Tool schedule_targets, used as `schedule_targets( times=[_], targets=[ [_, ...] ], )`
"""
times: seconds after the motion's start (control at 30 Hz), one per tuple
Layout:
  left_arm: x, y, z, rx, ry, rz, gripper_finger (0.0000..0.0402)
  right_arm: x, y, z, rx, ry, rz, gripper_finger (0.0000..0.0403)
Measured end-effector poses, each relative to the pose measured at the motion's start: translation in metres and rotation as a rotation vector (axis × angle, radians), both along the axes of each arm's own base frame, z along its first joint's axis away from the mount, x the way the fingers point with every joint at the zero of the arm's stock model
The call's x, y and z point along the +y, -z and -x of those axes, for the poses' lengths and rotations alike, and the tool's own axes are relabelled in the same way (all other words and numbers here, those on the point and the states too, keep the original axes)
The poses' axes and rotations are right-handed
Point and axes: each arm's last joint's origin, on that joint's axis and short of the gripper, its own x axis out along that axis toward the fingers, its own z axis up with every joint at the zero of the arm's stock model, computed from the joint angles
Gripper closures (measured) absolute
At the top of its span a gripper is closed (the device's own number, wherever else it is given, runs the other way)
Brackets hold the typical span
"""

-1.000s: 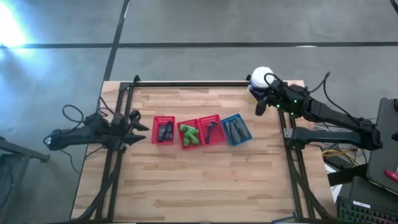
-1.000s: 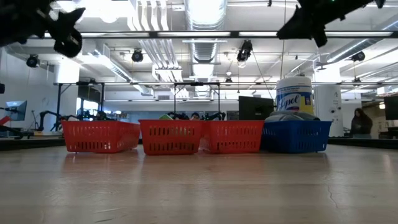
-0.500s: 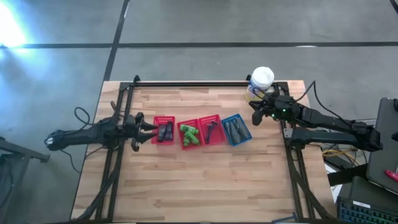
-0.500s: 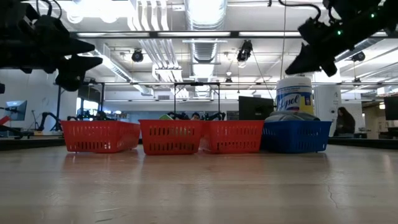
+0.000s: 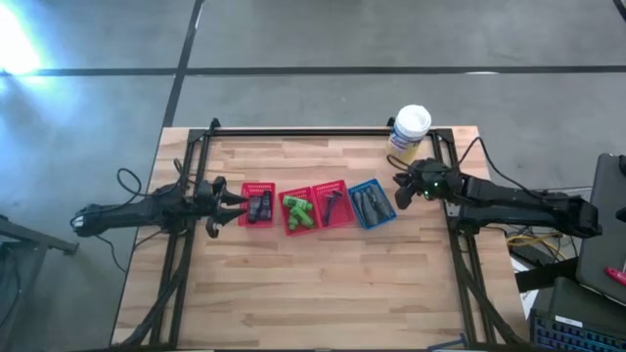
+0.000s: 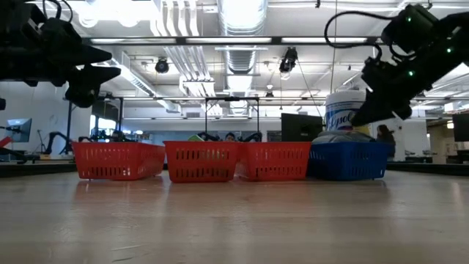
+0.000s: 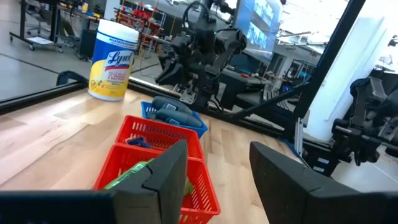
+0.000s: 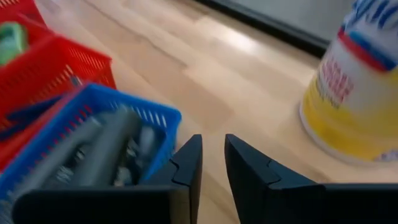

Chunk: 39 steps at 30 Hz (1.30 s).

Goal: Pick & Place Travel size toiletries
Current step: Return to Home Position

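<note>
Sitting in blue basket (image 5: 372,203), toiletries (image 5: 369,202) beside right claw (image 5: 399,192).

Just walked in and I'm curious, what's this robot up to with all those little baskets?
Four small baskets sit in a row on the wooden table, three red and one blue basket, already holding sorted toiletries. The right gripper, slightly open and empty, hangs beside the blue basket of grey tubes. The left gripper, open, hovers at the leftmost red basket. Neither holds anything.

Overhead looks straight down, low looks level across the table; both share the basket row (image 5: 315,205).
</note>
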Motion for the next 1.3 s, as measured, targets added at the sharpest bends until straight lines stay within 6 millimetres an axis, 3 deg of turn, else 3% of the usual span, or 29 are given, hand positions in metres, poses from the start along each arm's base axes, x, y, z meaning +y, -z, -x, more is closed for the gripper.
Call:
schedule_targets(
  times=[0.63,1.3],
  targets=[
    [0.000,-0.002,0.001,-0.032,0.003,-0.002,0.0222,0.009,0.063,0.023,0.183,0.003,-0.073,0.0278],
    [0.000,-0.002,0.001,-0.031,0.002,-0.002,0.0223,0.008,0.059,0.024,0.174,0.032,-0.006,0.0227]
  ],
)
